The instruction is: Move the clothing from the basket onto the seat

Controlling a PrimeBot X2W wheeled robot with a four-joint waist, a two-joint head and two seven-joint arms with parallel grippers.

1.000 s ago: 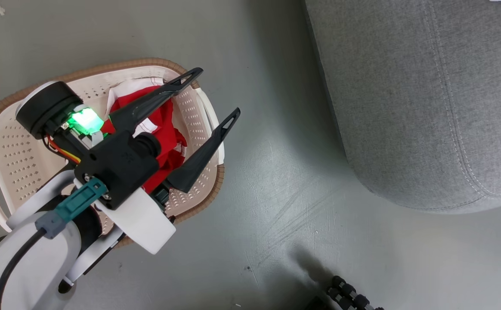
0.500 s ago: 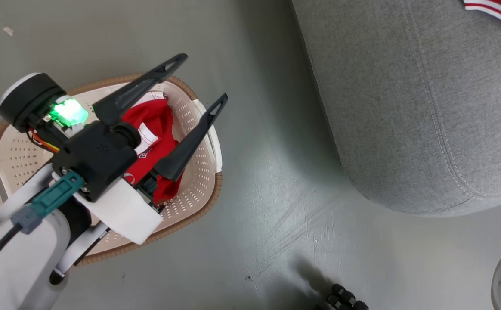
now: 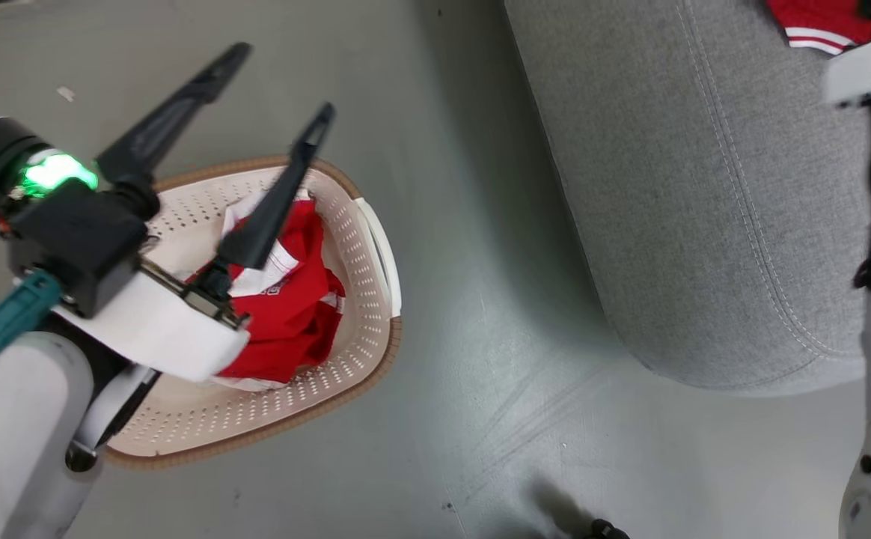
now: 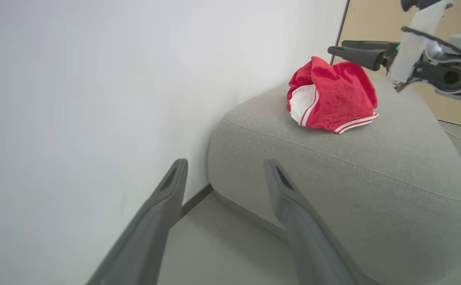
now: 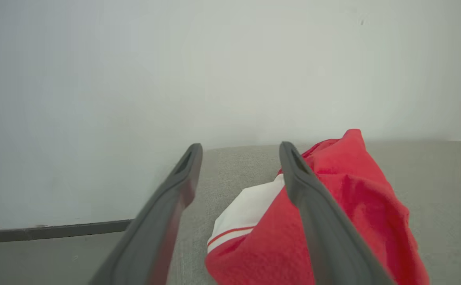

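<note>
Left gripper (image 3: 280, 82) has swung up off the basket (image 3: 376, 359), wide and empty; right gripper (image 5: 241, 147) gapes over the seat's (image 3: 667, 187) wall-side edge. Pinch the remaining garment (image 3: 293, 322) deep.

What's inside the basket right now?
One crumpled red-and-white garment lies in the basket. The left end effector, open, covers part of both, so anything beneath it is hidden.

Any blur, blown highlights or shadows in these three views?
Head view: both arms blurred, the rest fairly sharp, though the green light on the left wrist blooms; soft shadow on the floor beside the seat. Left wrist view: left gripper soft-focused, red garment on the seat crisp. Right wrist view: right gripper blurred, wall flat and featureless.
</note>
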